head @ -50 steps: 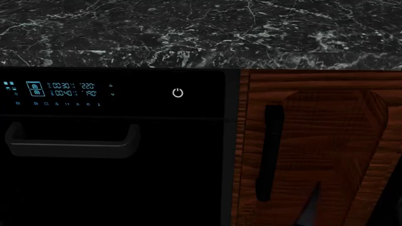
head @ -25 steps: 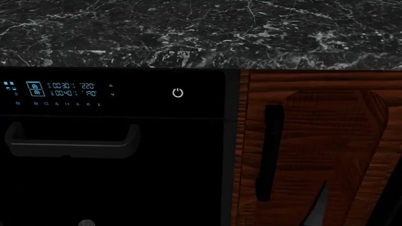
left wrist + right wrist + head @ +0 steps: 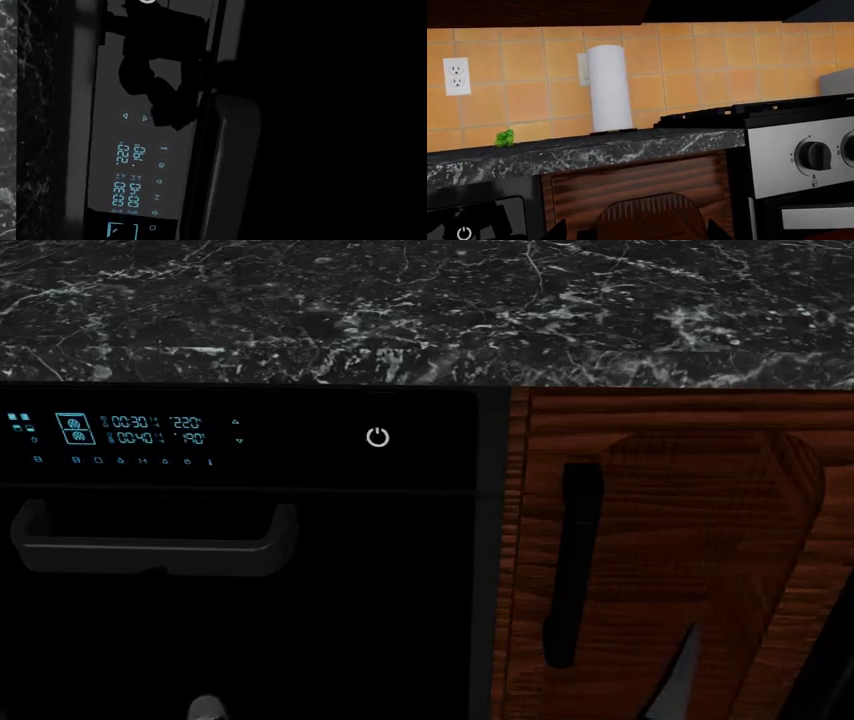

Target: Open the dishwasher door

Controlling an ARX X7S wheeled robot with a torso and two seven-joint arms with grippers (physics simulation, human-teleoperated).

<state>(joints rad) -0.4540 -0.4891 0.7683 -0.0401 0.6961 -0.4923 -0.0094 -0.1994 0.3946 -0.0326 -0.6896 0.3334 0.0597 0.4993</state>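
Observation:
The dishwasher door point(image 3: 334, 590) is a glossy black front at the left of the head view, closed. It has a horizontal dark grey bar handle point(image 3: 154, 540), a blue-lit display point(image 3: 120, 430) and a white power symbol point(image 3: 378, 436). In the left wrist view the display point(image 3: 130, 170) and handle point(image 3: 230, 160) are close, with a dark gripper-shaped silhouette point(image 3: 160, 85) on the door. Of my left arm only a small pale part point(image 3: 207, 708) shows below the handle. My right gripper point(image 3: 638, 232) is open, its dark fingertips point(image 3: 560, 230) wide apart, facing the wood cabinet.
A reddish wood cabinet door point(image 3: 694, 540) with a vertical black handle point(image 3: 577, 565) stands right of the dishwasher. A black marble countertop point(image 3: 427, 310) runs above. The right wrist view shows a paper towel roll point(image 3: 608, 90), a small green object point(image 3: 505, 138) and the grey stove front point(image 3: 800, 155).
A small pale part of my left arm has risen into the head view's bottom edge below the handle. A grey part at the lower right has come up slightly. The door has not moved.

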